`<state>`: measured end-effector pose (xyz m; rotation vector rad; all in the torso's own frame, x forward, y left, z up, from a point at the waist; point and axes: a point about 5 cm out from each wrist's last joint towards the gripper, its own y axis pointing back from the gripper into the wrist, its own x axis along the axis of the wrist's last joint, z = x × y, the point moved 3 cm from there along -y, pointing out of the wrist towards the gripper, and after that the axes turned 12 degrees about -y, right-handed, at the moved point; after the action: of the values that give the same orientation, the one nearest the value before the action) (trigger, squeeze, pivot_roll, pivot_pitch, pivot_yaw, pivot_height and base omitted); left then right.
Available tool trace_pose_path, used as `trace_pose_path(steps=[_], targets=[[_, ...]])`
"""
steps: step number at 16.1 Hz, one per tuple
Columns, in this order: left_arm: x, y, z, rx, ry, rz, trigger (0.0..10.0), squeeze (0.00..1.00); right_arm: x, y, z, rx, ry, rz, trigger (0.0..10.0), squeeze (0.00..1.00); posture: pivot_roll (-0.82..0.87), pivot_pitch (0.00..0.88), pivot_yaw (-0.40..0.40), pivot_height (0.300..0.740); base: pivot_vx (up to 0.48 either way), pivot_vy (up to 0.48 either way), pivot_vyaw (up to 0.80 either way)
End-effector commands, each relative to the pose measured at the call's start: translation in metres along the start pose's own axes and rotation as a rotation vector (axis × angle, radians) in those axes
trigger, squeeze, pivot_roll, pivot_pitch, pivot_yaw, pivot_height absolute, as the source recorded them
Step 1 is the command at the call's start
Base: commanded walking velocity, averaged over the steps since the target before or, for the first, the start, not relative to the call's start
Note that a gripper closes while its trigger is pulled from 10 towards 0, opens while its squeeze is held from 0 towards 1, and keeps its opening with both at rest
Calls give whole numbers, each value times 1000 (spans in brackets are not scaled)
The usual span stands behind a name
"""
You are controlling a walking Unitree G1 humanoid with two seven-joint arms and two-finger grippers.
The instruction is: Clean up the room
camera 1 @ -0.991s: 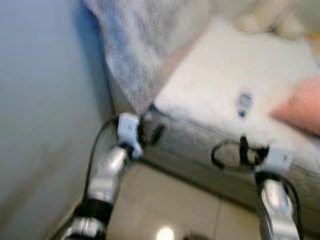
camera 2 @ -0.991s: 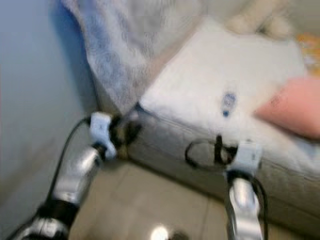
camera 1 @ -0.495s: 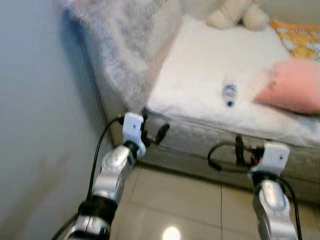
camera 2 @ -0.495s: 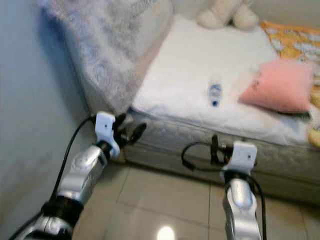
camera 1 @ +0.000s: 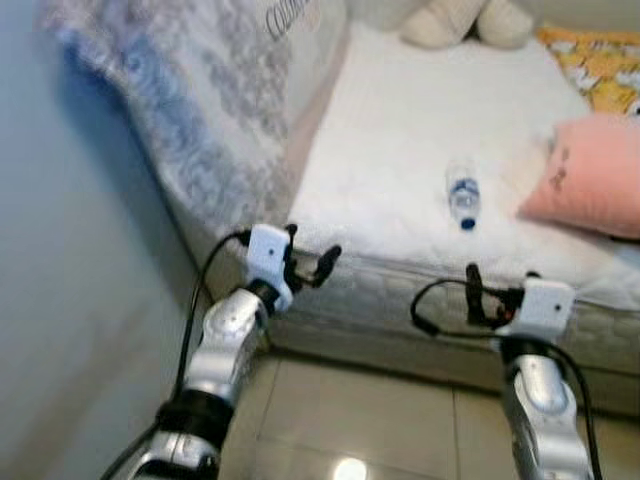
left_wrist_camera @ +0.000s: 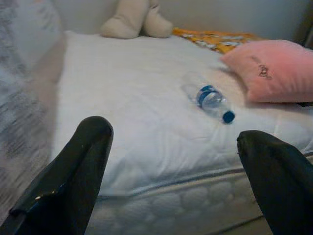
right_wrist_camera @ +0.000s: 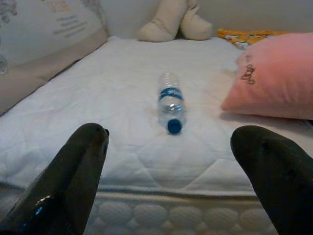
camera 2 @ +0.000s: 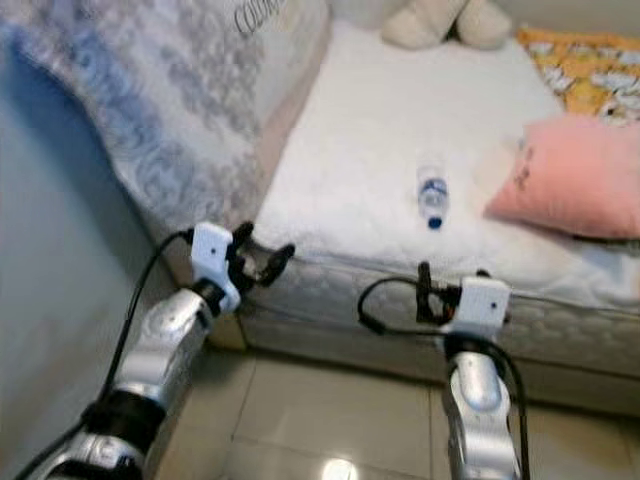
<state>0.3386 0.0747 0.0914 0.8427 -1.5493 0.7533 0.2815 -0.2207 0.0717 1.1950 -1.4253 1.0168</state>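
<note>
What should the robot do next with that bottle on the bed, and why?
Probably reach the right gripper forward toward the bottle. It lies on its side on the mattress, almost straight ahead between the open fingers, cap toward the robot, with nothing in the way.

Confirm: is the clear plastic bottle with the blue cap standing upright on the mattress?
No, the clear plastic bottle with the blue cap lies on its side on the white quilted mattress, left of the pink pillow.

Clear plastic bottle (right_wrist_camera: 170, 104), blue label and blue cap, lies on its side on the white mattress (right_wrist_camera: 98, 122), cap toward the near edge, at 9 o'clock of the pink pillow (right_wrist_camera: 274, 78).
</note>
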Motion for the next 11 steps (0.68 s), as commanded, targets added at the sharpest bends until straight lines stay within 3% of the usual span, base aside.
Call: trace_pose_path(steps=[1, 3, 6, 8, 10, 11], targets=[[6, -6, 14, -50, -8, 23, 10000, 0, 2, 1, 11, -29, 12, 4, 10000, 0, -105, 0, 18, 740, 461, 0, 0], [7, -5, 15, -55, -11, 33, 10000, 0, 2, 1, 10, -25, 15, 1, 10000, 0, -105, 0, 18, 740, 433, 0, 0], [1, -5, 8, 7, 1, -8, 10000, 0, 1, 0, 8, -16, -18, -12, 10000, 0, -105, 0, 12, 740, 0, 0, 0], [-13, 4, -25, 185, 92, -72, 10000, 0, 2, 1, 10, -34, -127, -36, 10000, 0, -106, 0, 9, 740, 0, -463, 0], [-23, 18, -41, 279, 138, -111, 10000, 0, -2, 6, 12, -25, -125, -50, 10000, 0, -115, 0, 10, 740, 0, -463, 0], [-31, 36, -54, 345, 143, -144, 10000, 0, -5, 14, 16, -16, -111, -61, 10000, 0, -110, 0, 10, 740, 0, -465, 0]])
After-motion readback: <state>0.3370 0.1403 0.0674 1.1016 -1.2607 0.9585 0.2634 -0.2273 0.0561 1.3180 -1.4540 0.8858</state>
